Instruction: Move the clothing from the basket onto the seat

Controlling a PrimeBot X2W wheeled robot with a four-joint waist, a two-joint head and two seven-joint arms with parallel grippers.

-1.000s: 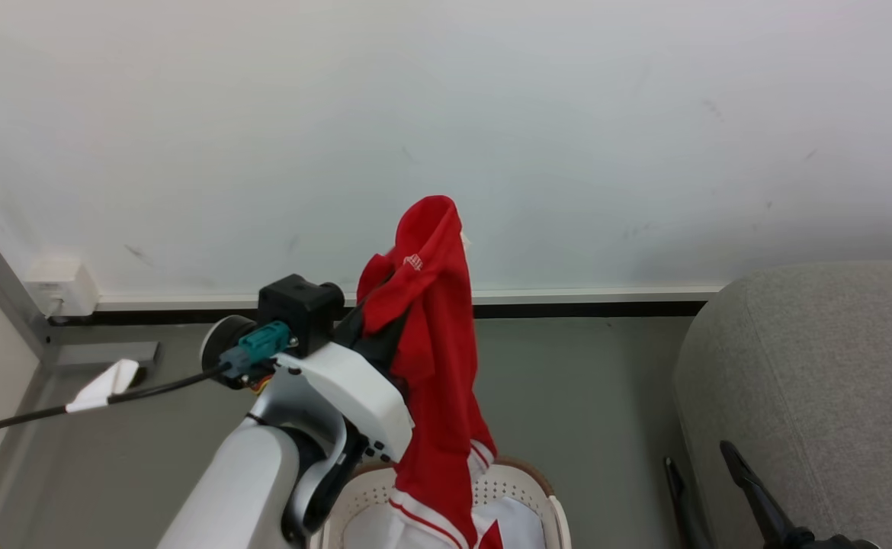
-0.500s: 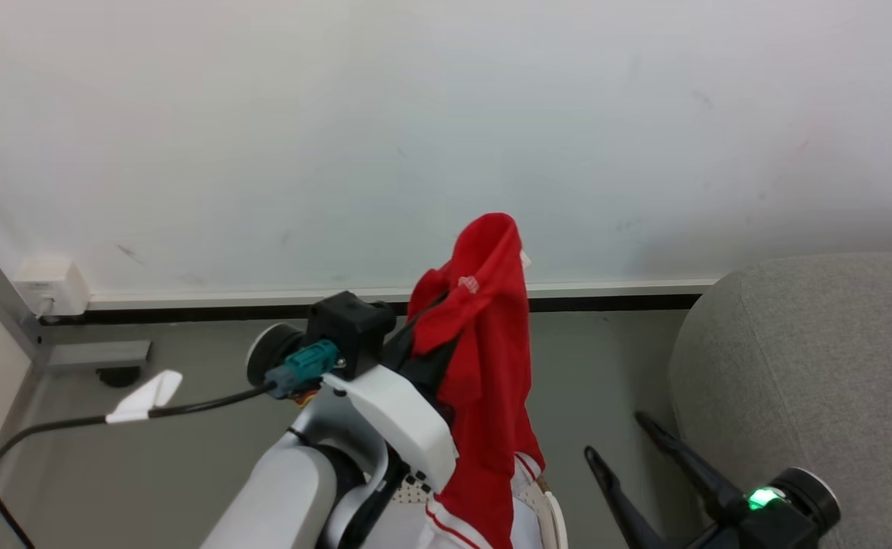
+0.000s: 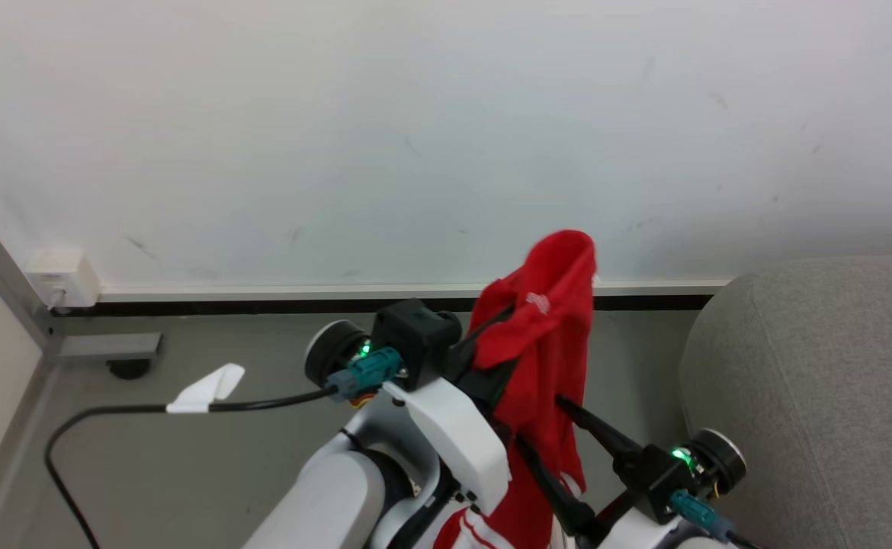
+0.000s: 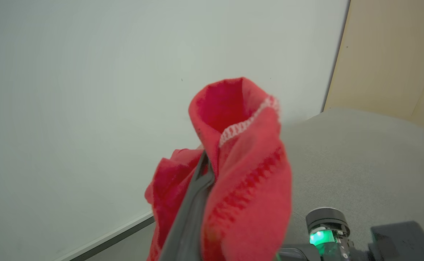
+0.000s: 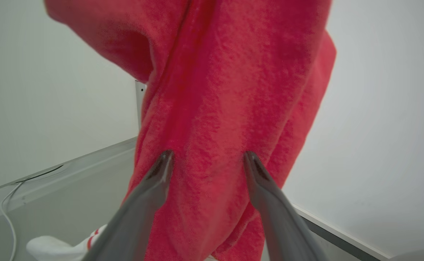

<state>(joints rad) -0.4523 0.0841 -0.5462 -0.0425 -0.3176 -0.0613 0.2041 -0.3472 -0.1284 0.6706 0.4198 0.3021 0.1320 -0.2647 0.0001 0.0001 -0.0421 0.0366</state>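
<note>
Left tool (image 4: 203, 170) was clamped on the clothing (image 3: 545, 358), held aloft off the seat's (image 3: 819, 366) left end. Right tool (image 5: 206, 161), spread wide, apparently only bracketed the hanging fabric. Placement on the seat was not yet done.

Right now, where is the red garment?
Head view, centre-right: the red garment hangs from the left hand, with the right hand open at its middle and the grey sofa to its right.

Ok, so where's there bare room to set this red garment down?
The light-grey fabric sofa at the right is bare across its visible top. So is the grey floor between it and the hanging bright red garment. Crowded: centre, where left pincer and right pincer meet that garment; a black cable crosses the left floor.
</note>
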